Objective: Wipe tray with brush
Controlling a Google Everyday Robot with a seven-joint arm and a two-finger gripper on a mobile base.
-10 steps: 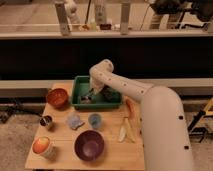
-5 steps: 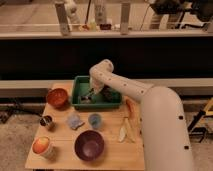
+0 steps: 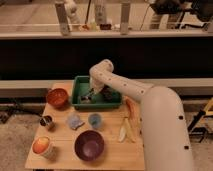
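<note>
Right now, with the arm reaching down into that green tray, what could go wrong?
The gripper sits low inside the green tray, so a hard sweep might shove the tray toward the orange bowl beside it. The tray lies near the table's far edge and could possibly slide off. A wide arm swing may also clip the small blue cup just in front.

Lab-like room: wooden test table (image 3: 60, 155)

Tool (image 3: 91, 95) inside tray (image 3: 80, 103), behind bowl (image 3: 89, 145).
</note>
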